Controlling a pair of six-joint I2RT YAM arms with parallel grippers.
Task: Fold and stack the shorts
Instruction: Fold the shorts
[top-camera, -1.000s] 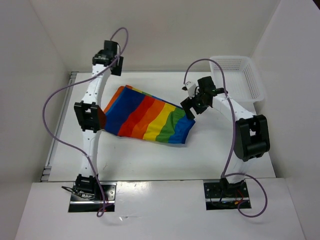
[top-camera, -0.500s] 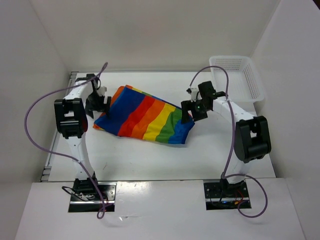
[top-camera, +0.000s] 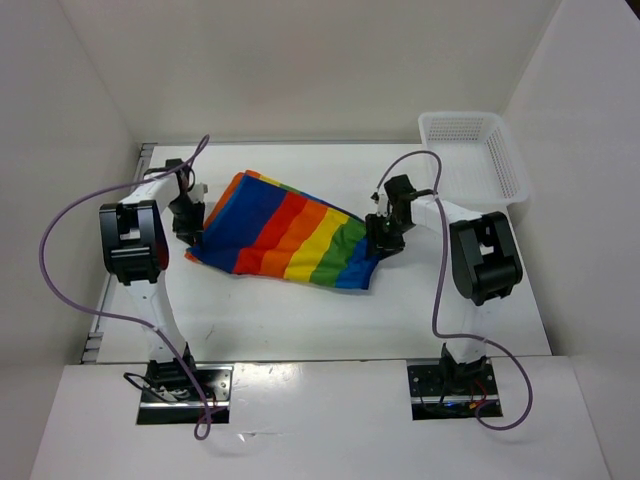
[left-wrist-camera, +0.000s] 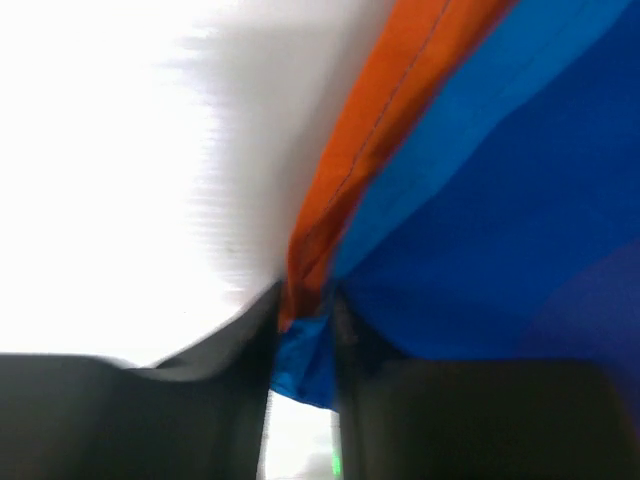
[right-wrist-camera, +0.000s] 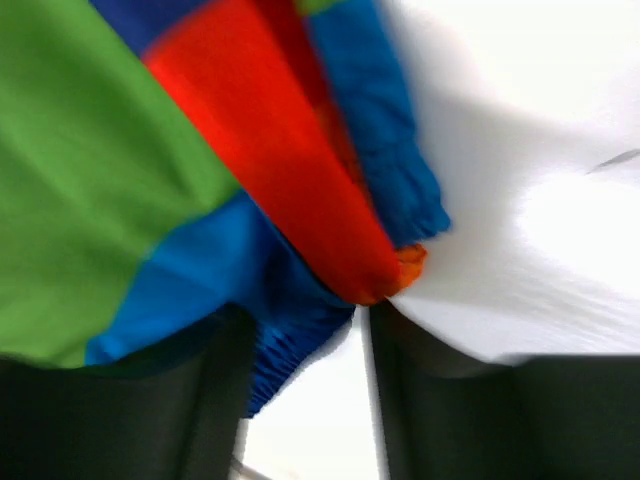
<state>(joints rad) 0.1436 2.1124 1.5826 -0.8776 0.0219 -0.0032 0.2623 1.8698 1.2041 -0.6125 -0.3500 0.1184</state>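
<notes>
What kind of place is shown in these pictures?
Probably a lab robot cell: white walls box in the table, and the left arm and right arm are bolted at its near edge.

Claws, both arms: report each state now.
Left claw: shut on a corner of the soft rainbow-striped fabric shorts.
Right claw: open, jaws astride the shorts' blue hem.

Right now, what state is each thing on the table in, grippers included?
shorts: spread flat on the table.
basket: upright, empty.
left gripper: closed on a corner of the shorts.
right gripper: open around the opposite edge, not yet clamped.
</notes>
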